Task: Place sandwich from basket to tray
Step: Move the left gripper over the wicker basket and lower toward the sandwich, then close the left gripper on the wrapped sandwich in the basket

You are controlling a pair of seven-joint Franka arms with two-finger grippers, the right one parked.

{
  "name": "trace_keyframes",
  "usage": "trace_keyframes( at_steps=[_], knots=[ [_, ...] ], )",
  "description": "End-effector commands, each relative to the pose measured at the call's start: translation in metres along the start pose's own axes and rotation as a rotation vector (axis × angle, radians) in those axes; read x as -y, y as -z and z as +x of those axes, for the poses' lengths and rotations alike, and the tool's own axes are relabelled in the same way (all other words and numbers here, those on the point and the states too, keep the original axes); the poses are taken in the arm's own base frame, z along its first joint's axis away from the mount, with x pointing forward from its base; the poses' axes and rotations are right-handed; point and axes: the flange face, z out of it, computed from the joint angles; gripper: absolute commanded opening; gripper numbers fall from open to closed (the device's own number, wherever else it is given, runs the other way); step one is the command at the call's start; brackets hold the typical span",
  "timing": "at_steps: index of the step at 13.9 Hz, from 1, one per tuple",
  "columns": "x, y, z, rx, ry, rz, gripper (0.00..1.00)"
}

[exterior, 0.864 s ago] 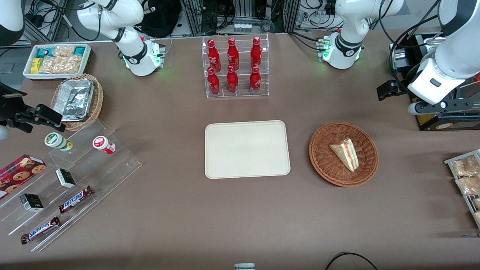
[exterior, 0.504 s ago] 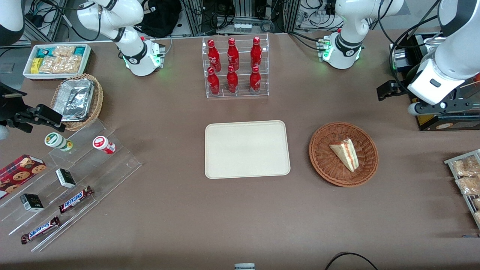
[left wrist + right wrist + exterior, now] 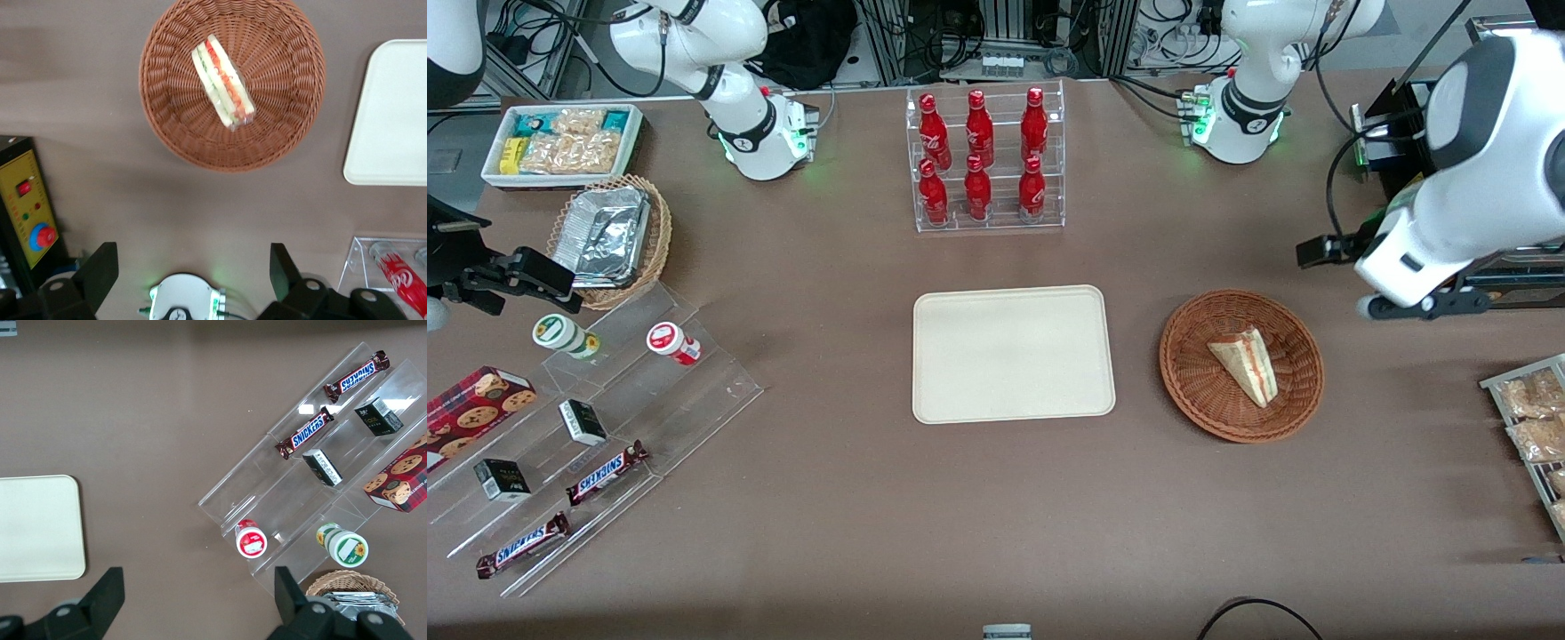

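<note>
Pincer (image 3: 190, 270) raised, fingers (image 3: 100, 267) spread, empty.

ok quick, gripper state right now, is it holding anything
Gripper: open and empty, up off the table toward the working arm's end, apart from the basket; the sandwich lies in the basket.

The basket (image 3: 232, 83) sits on the brown table (image 3: 100, 200) with the sandwich (image 3: 223, 81) lying inside it, near its middle, striped filling edge facing up. The gripper (image 3: 193, 273) hangs high above the table, clear of the basket's rim and touching nothing, its two dark fingers (image 3: 100, 270) spread wide apart. A corner of the tray (image 3: 390, 117) lies beside the basket, apart from it. A red bottle (image 3: 400, 283) lies in a clear rack near the tray. A yellow button panel (image 3: 30, 210) stands near the basket.
</note>
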Motion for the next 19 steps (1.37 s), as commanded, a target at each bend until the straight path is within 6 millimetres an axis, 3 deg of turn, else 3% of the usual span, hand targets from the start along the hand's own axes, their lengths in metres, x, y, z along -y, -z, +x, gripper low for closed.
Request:
trace_keyframes(
  at_steps=[1, 9, 15, 19],
  knots=[
    [-0.005, -0.027, 0.009, -0.024, -0.008, -0.007, 1.0],
    [-0.01, -0.127, 0.031, -0.144, 0.062, -0.034, 1.0],
    [-0.028, -0.175, 0.018, -0.235, 0.276, -0.077, 1.0],
    [-0.033, -0.181, 0.02, -0.245, 0.487, -0.113, 1.0]
  ],
)
